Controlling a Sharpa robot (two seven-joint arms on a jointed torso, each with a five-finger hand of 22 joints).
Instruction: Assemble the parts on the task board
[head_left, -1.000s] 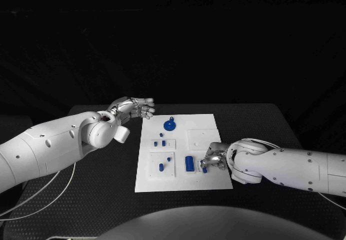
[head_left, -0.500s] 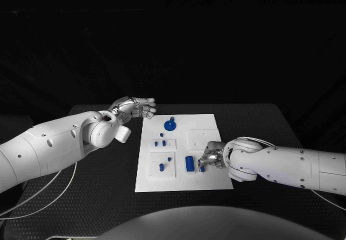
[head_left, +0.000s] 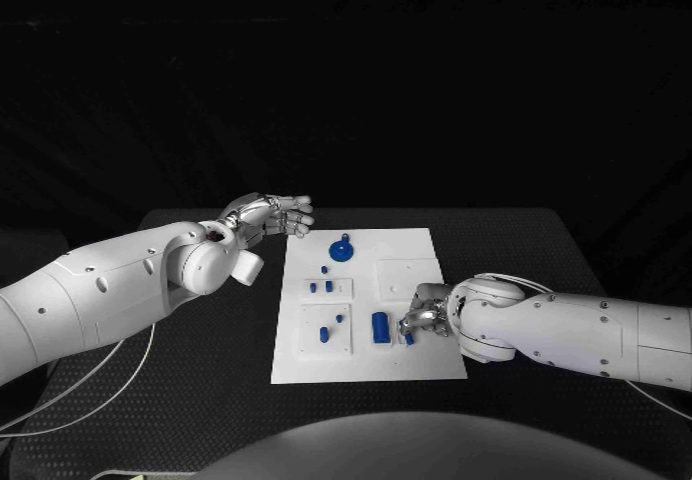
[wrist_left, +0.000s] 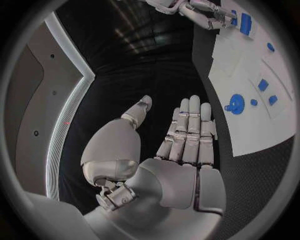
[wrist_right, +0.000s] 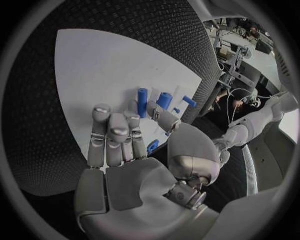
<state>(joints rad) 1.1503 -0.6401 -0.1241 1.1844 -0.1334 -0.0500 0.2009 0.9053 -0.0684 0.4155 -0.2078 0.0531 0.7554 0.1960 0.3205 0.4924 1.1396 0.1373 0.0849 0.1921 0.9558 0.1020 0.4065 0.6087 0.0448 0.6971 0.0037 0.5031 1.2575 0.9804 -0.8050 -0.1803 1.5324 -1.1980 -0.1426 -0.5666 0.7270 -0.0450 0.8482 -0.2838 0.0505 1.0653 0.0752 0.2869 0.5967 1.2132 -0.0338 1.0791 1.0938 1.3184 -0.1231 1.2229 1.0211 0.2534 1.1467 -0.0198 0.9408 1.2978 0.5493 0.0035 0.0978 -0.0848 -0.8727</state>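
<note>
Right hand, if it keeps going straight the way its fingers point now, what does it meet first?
Probably the blue cylinders lying just past the fingertips of the right hand, on the white task board. Depth is unclear, so the fingers might touch the board surface first.

There are no words, numbers or signs to read in any of the pictures. The white task board (head_left: 368, 310) has no writing on it, and the small blue parts (head_left: 379, 327) have none either. The white arms and silver hands show no letters or brand marks that can be made out.
</note>
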